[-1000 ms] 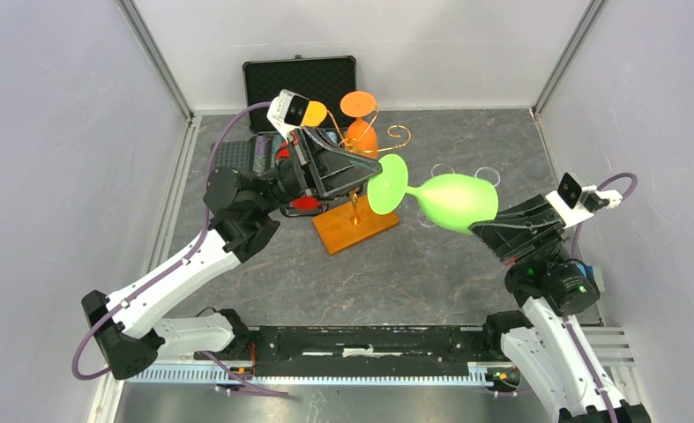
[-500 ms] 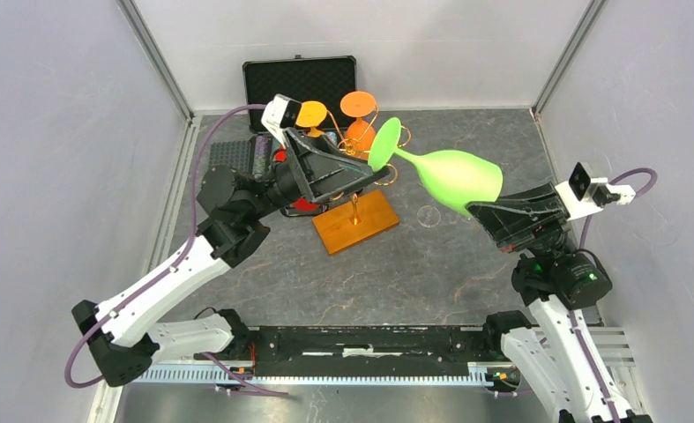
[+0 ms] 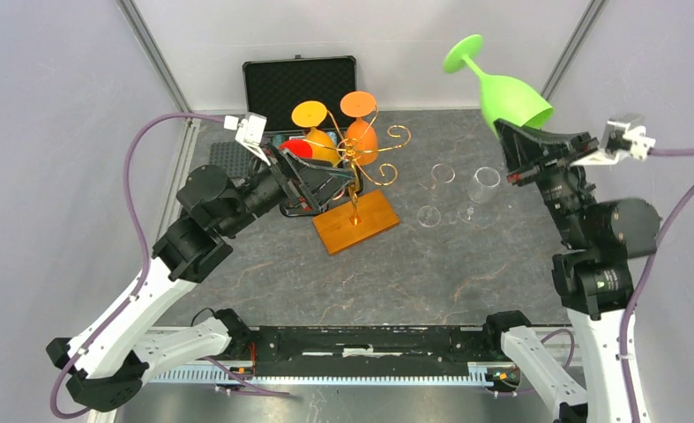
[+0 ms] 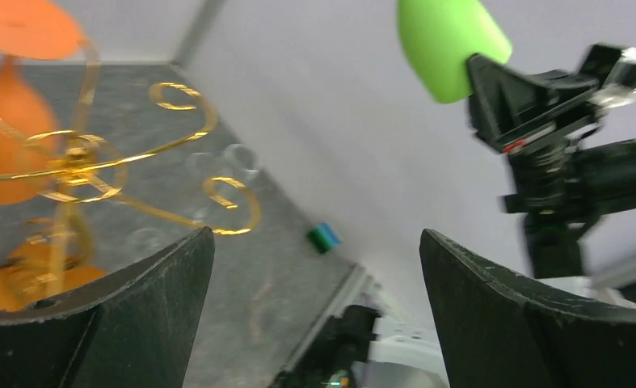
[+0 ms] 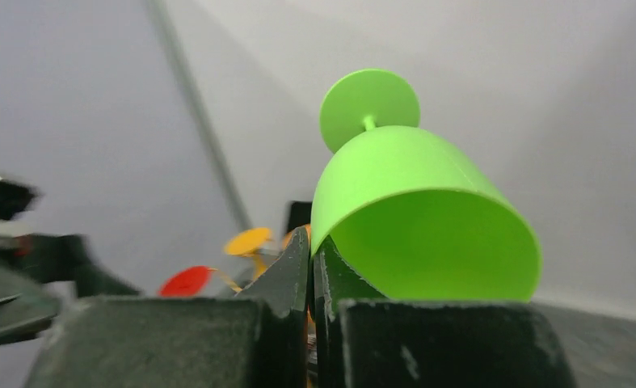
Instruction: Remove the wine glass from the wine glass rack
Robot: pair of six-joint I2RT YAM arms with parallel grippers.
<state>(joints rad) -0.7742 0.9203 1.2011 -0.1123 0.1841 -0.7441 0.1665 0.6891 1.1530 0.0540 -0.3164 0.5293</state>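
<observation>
Currently the right gripper (image 3: 524,137) is gripping the green wine glass (image 3: 507,92) by the rim of its bowl, with its jaws closed tight on the wall of the bowl. The right wrist view is showing the two fingers (image 5: 294,267) pressed together at the near left edge of the rim. The glass is being held high over the far right part of the table (image 3: 414,273), well apart from the wine glass rack (image 3: 357,196). It is tilting, with its round foot pointing up and to the far left and its open mouth facing down toward the gripper.

The rack is standing upright on its orange-brown wooden base (image 3: 355,221) at the far middle of the table. Two orange glasses (image 3: 361,132) are hanging from its curled golden arms, and a red foot (image 3: 299,148) is showing just to their left.

The left gripper (image 3: 350,181) is hovering at the left side of the rack, level with the curled arms, and its jaws are standing wide apart. Whether it is touching the wire cannot be told from above.

A black case (image 3: 299,79) is lying open behind the rack. Two clear glasses (image 3: 484,183) are standing on the table to the right of the rack, below the raised green glass.
</observation>
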